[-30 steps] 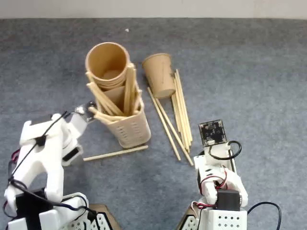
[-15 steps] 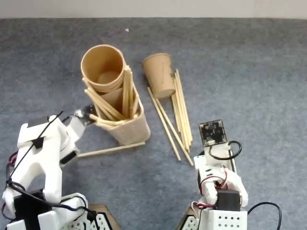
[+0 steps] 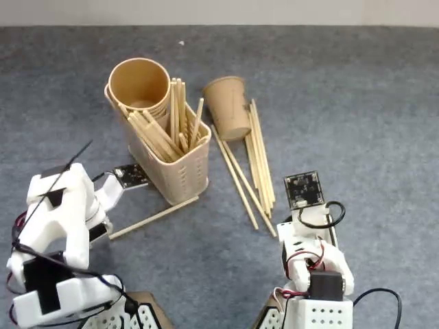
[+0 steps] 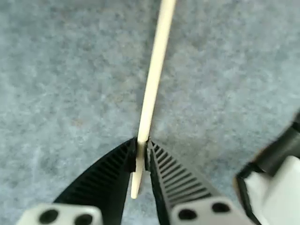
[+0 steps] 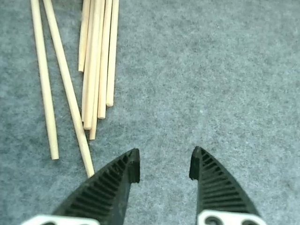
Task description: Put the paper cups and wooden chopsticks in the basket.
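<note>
A tan basket [image 3: 180, 171] stands left of centre and holds a stack of paper cups [image 3: 139, 82] and several wooden chopsticks [image 3: 164, 130]. Another paper cup [image 3: 226, 106] lies on its side to the basket's right. Beside it, several chopsticks [image 3: 257, 164] lie spread on the carpet. One single chopstick [image 3: 154, 218] slants away from the basket's foot. My left gripper [image 4: 141, 147] is shut on its near end [image 4: 150, 98]. My right gripper [image 5: 164, 166] hangs open over bare carpet, just short of the spread chopsticks' ends [image 5: 96, 61].
Grey carpet [image 3: 357, 110] covers the whole table, with free room at the right and far side. The left arm [image 3: 58, 219] stands close to the basket's left. The right arm [image 3: 312, 253] is at the front, right of centre.
The basket has shifted left and now stands straighter. The left arm has drawn back from the basket towards the front. The single chopstick's near end has swung forward.
</note>
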Controlling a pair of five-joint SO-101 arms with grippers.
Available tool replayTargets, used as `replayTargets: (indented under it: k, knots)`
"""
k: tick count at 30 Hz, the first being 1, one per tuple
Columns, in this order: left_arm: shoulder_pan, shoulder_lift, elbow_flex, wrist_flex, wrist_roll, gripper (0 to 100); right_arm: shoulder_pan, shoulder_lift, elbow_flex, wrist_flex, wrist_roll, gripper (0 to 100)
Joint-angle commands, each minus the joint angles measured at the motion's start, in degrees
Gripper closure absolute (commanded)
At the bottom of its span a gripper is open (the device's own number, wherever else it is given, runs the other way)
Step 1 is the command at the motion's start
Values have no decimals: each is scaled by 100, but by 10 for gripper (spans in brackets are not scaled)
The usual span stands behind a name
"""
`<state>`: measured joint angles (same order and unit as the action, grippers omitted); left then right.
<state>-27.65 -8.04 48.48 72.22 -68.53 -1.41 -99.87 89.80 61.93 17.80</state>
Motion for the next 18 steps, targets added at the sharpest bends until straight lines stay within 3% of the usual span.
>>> replayTargets:
  k: [1, 8, 18]
  knots:
    - [-207, -22, -673, 668, -35, 986, -57, -31, -40, -92, 35, 816]
    - [-936, -22, -1859, 1547, -88, 986, -57, -31, -40, -92, 35, 816]
    - [-2378, -22, -3037, 2470, -1178, 986, -66, -31, -40, -92, 35, 816]
